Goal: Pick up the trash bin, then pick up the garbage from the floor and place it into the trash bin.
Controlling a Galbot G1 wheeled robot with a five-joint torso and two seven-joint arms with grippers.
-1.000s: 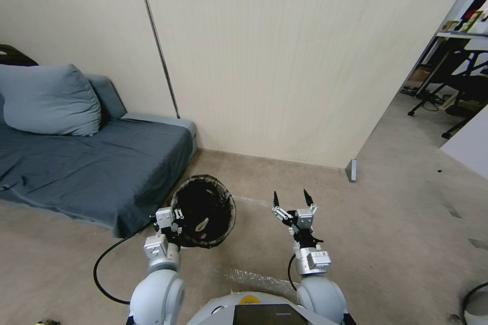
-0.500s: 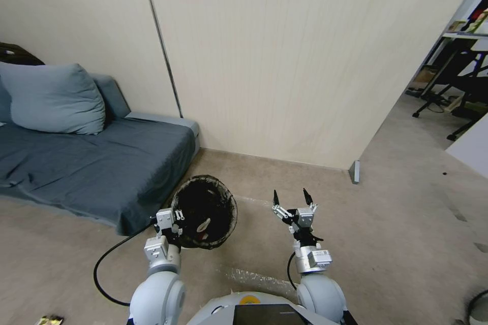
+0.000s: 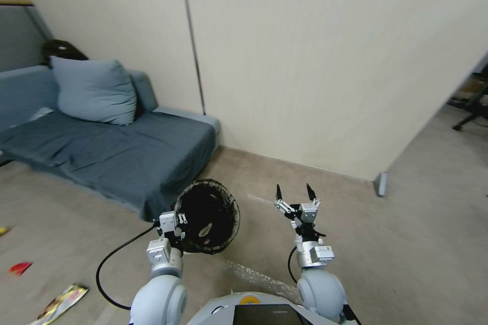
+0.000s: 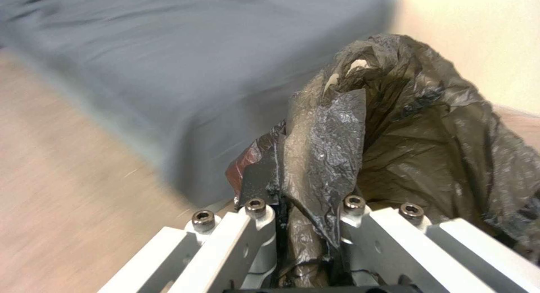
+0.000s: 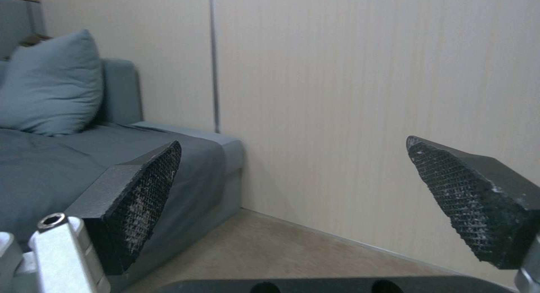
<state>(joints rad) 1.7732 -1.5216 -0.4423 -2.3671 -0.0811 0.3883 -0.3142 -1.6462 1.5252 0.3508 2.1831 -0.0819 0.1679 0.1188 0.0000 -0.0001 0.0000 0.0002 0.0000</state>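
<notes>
Black crinkled bag lines trash bin (image 3: pixel 211 216) (rim clamped by left end effector (image 4: pixel 303 208)); right end effector (image 3: pixel 294 196) spread apart.

Black bag is covering the trash bin (image 3: pixel 207 216), so its white wall isn't showing. Left gripper (image 4: pixel 306 238) fingers (image 4: pixel 260 179) are half buried in bag folds, tips hidden. Wrapper (image 3: pixel 58 303) near the sofa (image 3: pixel 122 155) is blurring, getting cut by frame edge; print too small to read.
</notes>
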